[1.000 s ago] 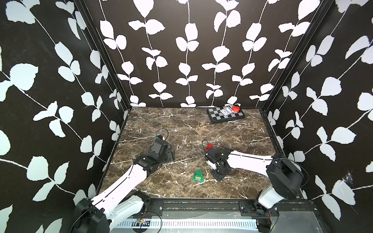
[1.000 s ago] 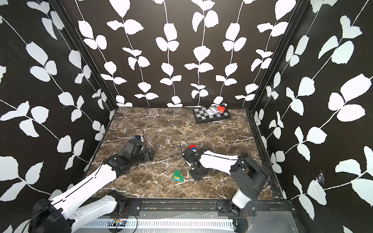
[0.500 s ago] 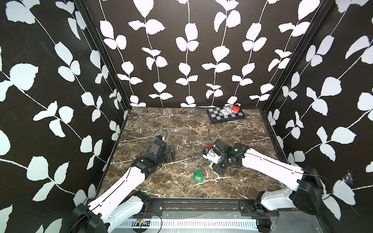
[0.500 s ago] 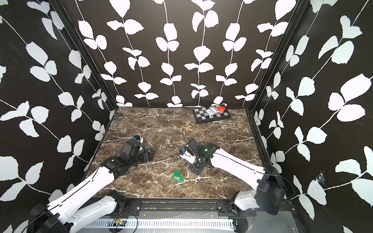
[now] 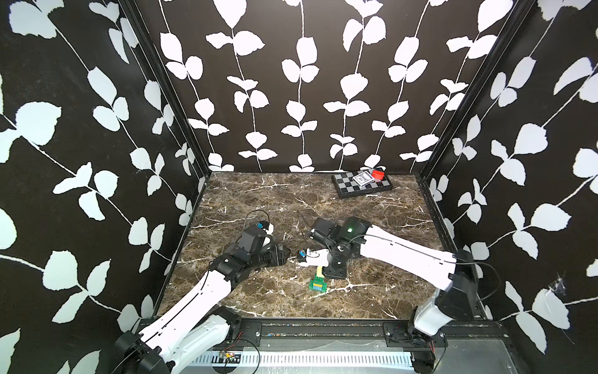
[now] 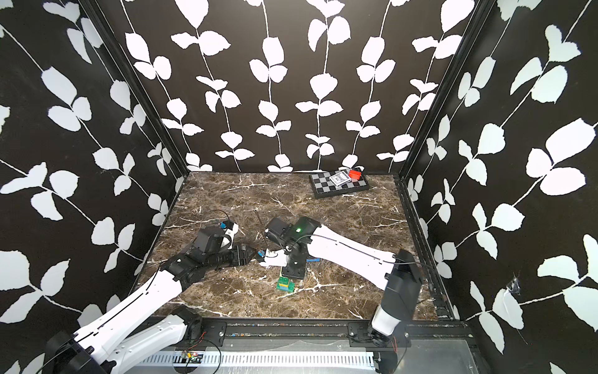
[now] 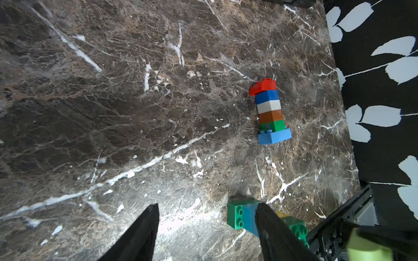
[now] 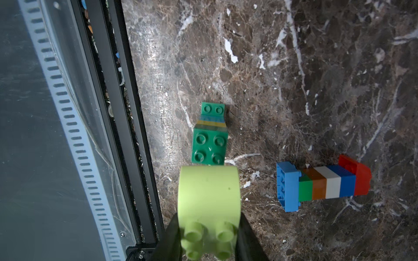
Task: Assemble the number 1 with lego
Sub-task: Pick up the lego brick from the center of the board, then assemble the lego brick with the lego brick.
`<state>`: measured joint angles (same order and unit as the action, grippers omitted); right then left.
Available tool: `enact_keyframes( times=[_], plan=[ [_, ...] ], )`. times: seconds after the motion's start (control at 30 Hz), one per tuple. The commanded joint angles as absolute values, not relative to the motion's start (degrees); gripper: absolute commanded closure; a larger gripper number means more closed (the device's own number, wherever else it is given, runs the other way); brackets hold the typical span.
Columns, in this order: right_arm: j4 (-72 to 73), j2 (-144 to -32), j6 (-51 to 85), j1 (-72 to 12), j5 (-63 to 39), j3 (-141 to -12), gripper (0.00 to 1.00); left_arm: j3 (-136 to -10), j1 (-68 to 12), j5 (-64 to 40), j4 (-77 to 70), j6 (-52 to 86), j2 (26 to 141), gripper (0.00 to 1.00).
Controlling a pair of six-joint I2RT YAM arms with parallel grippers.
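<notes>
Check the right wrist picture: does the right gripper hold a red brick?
No, the right gripper is shut on a light green brick.

Lego present: one lying column [image 8: 323, 183] of six bricks, one short stack [image 8: 209, 133] of four bricks, and one single lime brick [image 8: 208, 198]. Other items: one chessboard [image 5: 348, 184], one card pack [image 5: 361, 179], one red box [image 5: 377, 175]. Robot arms: two, the left arm [image 5: 194, 298] and the right arm [image 5: 404, 255].

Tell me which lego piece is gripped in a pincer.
The pale green brick, clamped in the right pincer. The green-topped stack and the striped column lying on its side are both ungripped.
</notes>
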<state>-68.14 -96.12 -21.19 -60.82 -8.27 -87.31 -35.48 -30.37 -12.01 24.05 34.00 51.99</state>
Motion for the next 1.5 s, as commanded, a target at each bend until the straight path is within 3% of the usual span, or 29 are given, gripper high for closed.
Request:
enact_keyframes(
  times=[0.0, 0.53, 1.47],
  plan=[
    [-71.36, -97.48, -20.96, -61.8, -6.61, -90.25, 0.82, -34.89, -29.73, -11.45, 26.76, 33.41, 50.72, 0.3],
    [-71.86, -103.67, -14.2, -63.62, -2.64, -93.86, 0.85, -32.44, -27.88, -1.7, 33.22, 37.22, 43.96, 0.3],
    [-68.82, -106.73, -9.22, -65.21, -2.79, -92.18, 0.84, -32.12, -27.36, -0.97, 34.24, 37.53, 42.36, 0.3]
  ],
)
